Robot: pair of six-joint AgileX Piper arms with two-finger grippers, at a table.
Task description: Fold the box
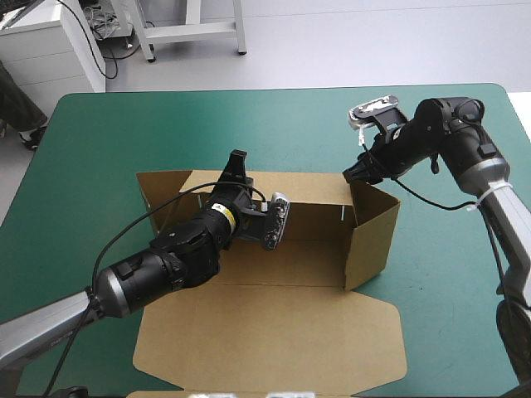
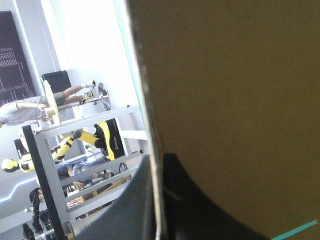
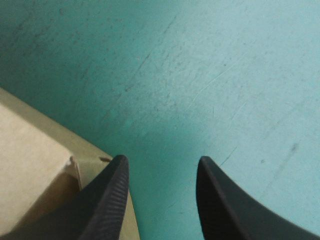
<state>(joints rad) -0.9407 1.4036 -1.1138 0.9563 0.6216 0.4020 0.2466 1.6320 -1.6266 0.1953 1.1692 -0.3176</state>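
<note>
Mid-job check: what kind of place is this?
Probably a robot lab bench: a table with a teal-green cover, a partly folded brown box on it, and the left hand gripping its far wall.

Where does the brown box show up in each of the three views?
High view: the box lies mid-table, far and right walls raised, lid flat near.
Left wrist view: its board fills the right half of the view, edge between the left gripper's jaws.
Right wrist view: one corner beside the right gripper's open jaws.
Shared landmark: the teal-green cover.
</note>
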